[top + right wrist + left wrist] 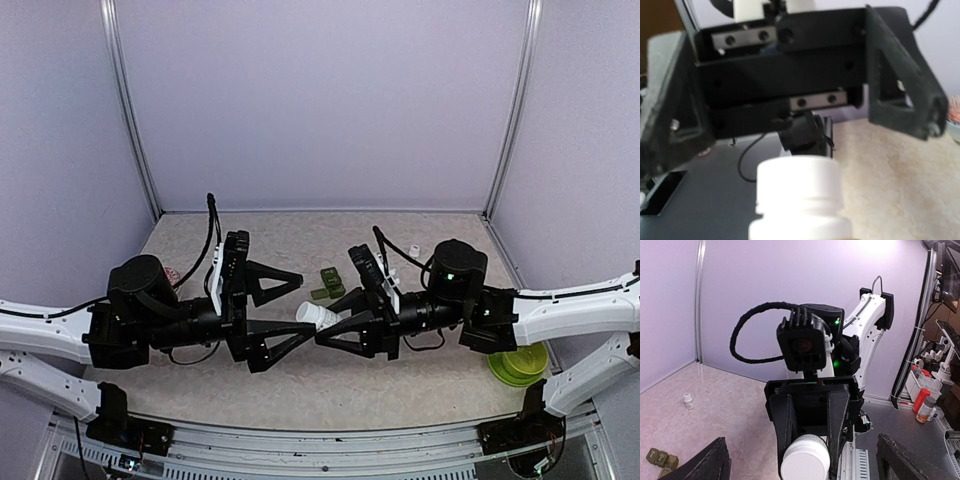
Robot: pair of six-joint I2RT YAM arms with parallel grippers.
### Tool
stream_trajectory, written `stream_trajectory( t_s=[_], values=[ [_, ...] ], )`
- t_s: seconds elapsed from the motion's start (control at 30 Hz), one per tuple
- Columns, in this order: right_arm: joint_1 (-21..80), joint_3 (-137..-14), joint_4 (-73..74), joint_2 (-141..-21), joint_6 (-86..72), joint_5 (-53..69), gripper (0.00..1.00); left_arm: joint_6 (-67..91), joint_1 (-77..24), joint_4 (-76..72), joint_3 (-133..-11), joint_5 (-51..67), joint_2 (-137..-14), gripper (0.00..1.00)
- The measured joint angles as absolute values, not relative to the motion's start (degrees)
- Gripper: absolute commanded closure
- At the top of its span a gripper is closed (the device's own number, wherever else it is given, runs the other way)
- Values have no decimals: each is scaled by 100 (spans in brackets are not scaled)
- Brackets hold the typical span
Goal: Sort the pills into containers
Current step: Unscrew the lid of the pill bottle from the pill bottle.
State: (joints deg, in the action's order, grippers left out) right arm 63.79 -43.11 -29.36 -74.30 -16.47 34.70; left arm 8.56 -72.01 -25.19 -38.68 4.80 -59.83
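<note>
- Lilac-grey walls [320, 100] enclosed a beige speckled tabletop [330, 392]; both arms met over its middle.
- Right gripper [326, 318]: jaws closed on the body of 1 white plastic pill bottle with a white screw cap [313, 314], held above the table, cap end pointing at the left arm.
- Left gripper [300, 304]: jaws spread wide, nothing in them. In the left wrist view the capped end sat between its 2 fingers [705, 466] with a gap on each side.
- Small olive-green pieces [328, 282] lay in a cluster on the table just behind the bottle.
- 1 small white vial [413, 249] stood farther back on the right.
- 1 lime-green round dish [518, 365] sat at the right edge, partly under the right arm.
</note>
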Motion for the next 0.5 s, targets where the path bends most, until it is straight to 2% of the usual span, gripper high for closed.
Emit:
stream_trajectory(
  t_s=[0.5],
  values=[
    [6637,-4342,-4342,-8302,-2574,3461,87,683,-7072,-3413,-3791,1756,-6160,2]
  ],
)
